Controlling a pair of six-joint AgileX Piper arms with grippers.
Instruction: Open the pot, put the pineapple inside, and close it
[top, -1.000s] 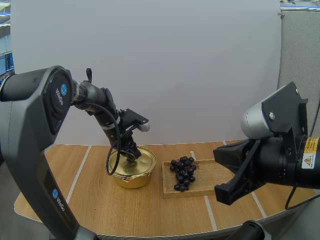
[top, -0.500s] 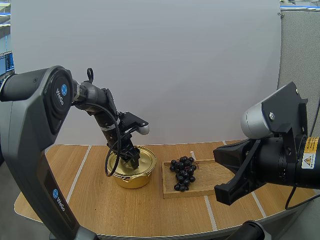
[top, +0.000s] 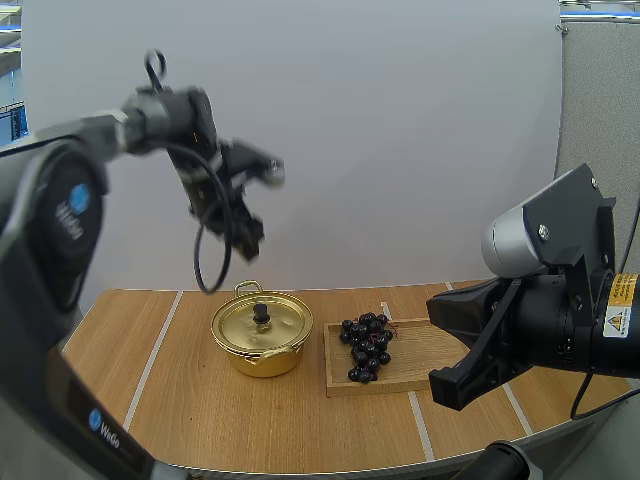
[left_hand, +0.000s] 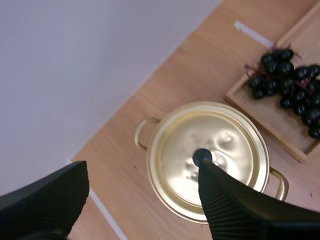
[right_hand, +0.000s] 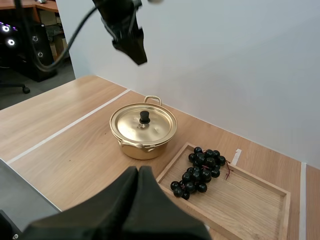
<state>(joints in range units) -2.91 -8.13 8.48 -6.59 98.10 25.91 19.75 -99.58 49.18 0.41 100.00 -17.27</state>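
Observation:
A gold pot (top: 262, 340) stands on the table with its lid (top: 262, 322) on and a black knob (top: 261, 313) on top. A bunch of dark grapes (top: 365, 346) lies on the wooden tray (top: 440, 345) to the pot's right. My left gripper (top: 245, 238) hangs high above the pot, open and holding nothing. In the left wrist view its fingers (left_hand: 235, 205) stand wide apart over the lidded pot (left_hand: 210, 160), with the grapes (left_hand: 287, 82) beside it. My right gripper (right_hand: 138, 174) is a shut dark wedge, near the table's front edge, short of the pot (right_hand: 144, 129) and grapes (right_hand: 202, 170).
My right arm's bulk (top: 545, 300) hangs over the table's right front. White tape lines (top: 155, 355) run across the wooden tabletop. Bare wood lies left of and in front of the pot. A white wall stands behind the table.
My left gripper was shut on the lid's knob, then opened and let go of it. It has since risen well above the pot. The lid stays on.

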